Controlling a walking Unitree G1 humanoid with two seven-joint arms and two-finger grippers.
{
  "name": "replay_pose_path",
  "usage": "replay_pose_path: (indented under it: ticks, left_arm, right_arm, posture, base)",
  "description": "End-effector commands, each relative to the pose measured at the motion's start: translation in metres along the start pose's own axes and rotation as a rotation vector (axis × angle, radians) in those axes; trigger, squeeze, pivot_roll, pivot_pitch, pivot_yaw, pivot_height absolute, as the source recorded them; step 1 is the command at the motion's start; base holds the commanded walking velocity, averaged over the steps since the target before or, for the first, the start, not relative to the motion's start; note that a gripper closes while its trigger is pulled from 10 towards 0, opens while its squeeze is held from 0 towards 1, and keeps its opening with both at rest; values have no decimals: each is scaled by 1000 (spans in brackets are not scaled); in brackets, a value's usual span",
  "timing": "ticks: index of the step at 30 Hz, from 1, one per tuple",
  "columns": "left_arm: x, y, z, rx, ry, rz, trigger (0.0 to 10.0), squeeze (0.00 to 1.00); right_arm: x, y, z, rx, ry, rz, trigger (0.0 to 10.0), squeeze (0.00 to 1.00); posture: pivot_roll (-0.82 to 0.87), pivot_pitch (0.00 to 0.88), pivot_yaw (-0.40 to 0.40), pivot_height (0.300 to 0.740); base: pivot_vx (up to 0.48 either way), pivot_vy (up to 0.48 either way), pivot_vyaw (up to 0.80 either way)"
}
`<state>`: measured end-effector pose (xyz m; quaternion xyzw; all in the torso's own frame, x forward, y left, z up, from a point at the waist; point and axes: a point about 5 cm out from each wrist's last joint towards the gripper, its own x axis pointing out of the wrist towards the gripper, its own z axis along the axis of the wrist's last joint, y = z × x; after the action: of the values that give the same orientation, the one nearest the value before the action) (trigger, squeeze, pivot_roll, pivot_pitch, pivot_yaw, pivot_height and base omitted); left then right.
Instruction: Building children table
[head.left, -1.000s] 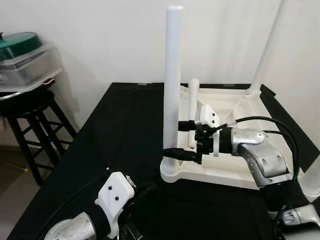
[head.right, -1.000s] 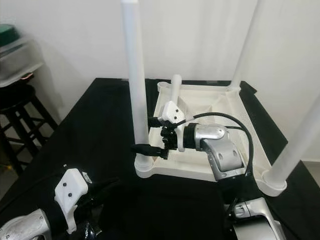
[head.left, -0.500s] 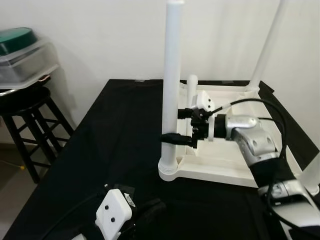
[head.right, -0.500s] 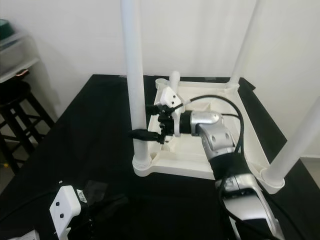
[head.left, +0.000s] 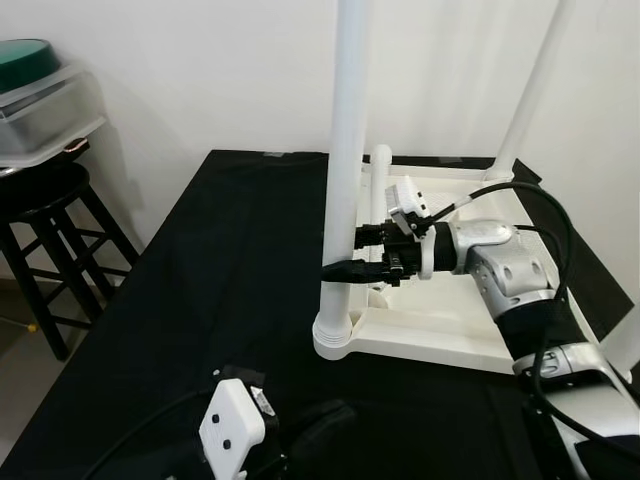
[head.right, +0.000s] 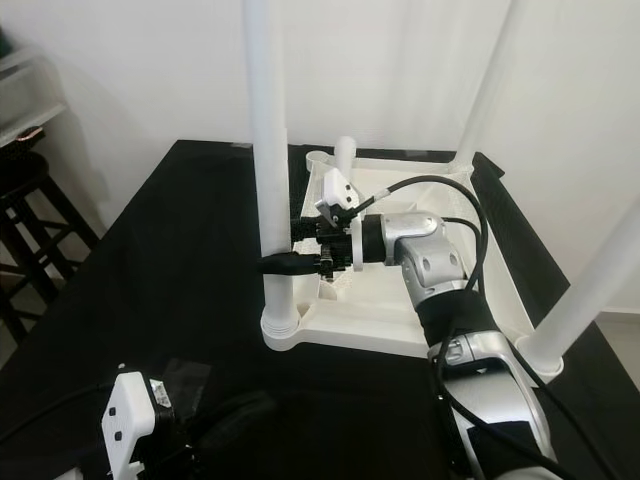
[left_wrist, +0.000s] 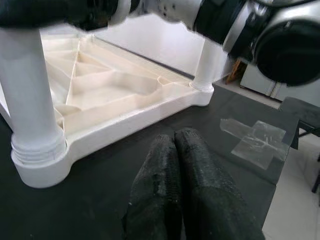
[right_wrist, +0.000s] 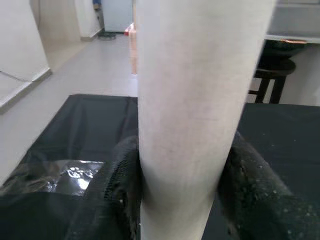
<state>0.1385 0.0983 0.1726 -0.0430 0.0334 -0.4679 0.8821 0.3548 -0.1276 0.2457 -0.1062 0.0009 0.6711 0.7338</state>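
Note:
A white plastic children's table (head.left: 450, 320) lies upside down on a black-covered table (head.left: 220, 260). Its near-left leg (head.left: 348, 150) stands upright in the corner socket (head.left: 332, 338). My right gripper (head.left: 346, 250) is shut on this leg a little above the socket, and its fingers (right_wrist: 120, 185) press both sides of the leg (right_wrist: 190, 125). A loose leg (head.left: 380, 180) lies behind it, and tall legs rise at the far right (head.left: 530, 90) and near right (head.right: 590, 290). My left gripper (left_wrist: 175, 145) hovers low at the front, shut on nothing and aimed toward the upturned table.
A black stool (head.left: 50, 200) stands left of the table, with a clear container and green lid (head.left: 40, 85) on it. A patch of clear tape (left_wrist: 255, 142) sticks to the black cover near my left gripper. A white wall runs close behind.
My right gripper's fingers have drawn closer together onto the near-left leg. My left arm has moved back toward the front edge. The camera view has shifted somewhat.

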Motion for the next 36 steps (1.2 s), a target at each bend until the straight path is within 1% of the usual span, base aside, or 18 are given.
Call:
replay_pose_path:
  ticks: [1, 10, 12, 14, 16, 17, 20, 22, 23, 24, 25, 28, 29, 31, 33, 34, 35, 36]
  left_arm:
    - [-2, 2, -3, 7, 25, 2, 10000, 0]
    - [-2, 13, 5, -14, -10, 36, 10000, 0]
    - [-4, 15, 6, 12, -6, 53, 10000, 0]
    - [-4, 15, 6, 18, -4, 57, 10000, 0]
    - [-5, 15, 6, 20, -3, 58, 10000, 0]
    - [-5, 16, 7, 34, -7, 86, 10000, 0]
    - [-5, 19, 10, 72, -10, 129, 10000, 0]
    - [-6, 21, 11, 91, -9, 161, 10000, 0]
    - [-8, 25, 12, 114, -8, 200, 10000, 0]
    - [-11, 27, 14, 134, -7, 236, 10000, 0]
    - [-13, 30, 15, 160, -2, 277, 10000, 0]
    - [-16, 33, 16, 186, 4, 312, 10000, 0]
    - [-17, 34, 16, 192, 1, 329, 10000, 0]
    - [-18, 35, 16, 193, -2, 338, 10000, 0]
    - [-15, 39, 14, 209, -5, 348, 10000, 0]
    - [-13, 42, 14, 217, -9, 346, 10000, 0]
    - [-11, 43, 14, 223, -11, 344, 10000, 0]
    - [-11, 43, 14, 223, -11, 344, 10000, 0]
  right_arm:
    - [5, 0, 4, -33, 7, 27, 0, 0]
    - [3, 3, -15, 37, 51, -218, 0, 0]
    - [19, 24, -43, 222, 52, -638, 0, 0]
    - [19, 31, -50, 276, 59, -759, 0, 0]
    - [19, 32, -52, 300, 58, -807, 0, 0]
    - [41, 67, -68, 349, 83, -801, 0, 0]
    - [57, 99, -68, 361, 67, -856, 0, 0]
    - [61, 99, -63, 345, 56, -864, 0, 0]
    - [62, 93, -59, 313, 59, -849, 1176, 0]
    - [63, 89, -57, 291, 81, -826, 8549, 0]
    - [64, 87, -55, 294, 75, -788, 10000, 0]
    - [64, 88, -51, 307, 65, -756, 10000, 0]
    - [65, 89, -45, 324, 49, -712, 10000, 1000]
    - [66, 90, -41, 333, 43, -683, 10000, 1000]
    - [64, 76, -11, 153, -19, -409, 10000, 1000]
    - [60, 63, -1, 51, -23, -288, 10000, 667]
    - [56, 54, 7, -34, -19, -203, 10000, 0]
    - [56, 54, 7, -34, -19, -203, 10000, 0]
  posture:
    - [89, 85, -39, 740]
    - [50, 139, -49, 740]
    - [42, 141, -53, 740]
    - [42, 141, -53, 740]
    - [42, 141, -53, 740]
    - [19, 161, -19, 740]
    - [35, 159, -20, 740]
    - [34, 154, -19, 740]
    - [45, 163, -27, 740]
    - [47, 163, -29, 740]
    - [48, 162, -32, 740]
    - [48, 162, -32, 740]
    - [53, 164, -41, 740]
    - [53, 164, -41, 740]
    - [42, 159, -48, 740]
    - [43, 152, -50, 740]
    - [45, 150, -51, 740]
    - [45, 150, -51, 740]
  base:
    - [0, 0, 0]
    - [0, 0, 0]
    - [0, 0, 0]
    - [0, 0, 0]
    - [0, 0, 0]
    - [0, 0, 0]
    - [0, 0, 0]
    - [0, 0, 0]
    - [0, 0, 0]
    - [0, 0, 0]
    - [0, 0, 0]
    - [0, 0, 0]
    - [0, 0, 0]
    - [0, 0, 0]
    - [0, 0, 0]
    - [0, 0, 0]
    - [0, 0, 0]
    - [0, 0, 0]
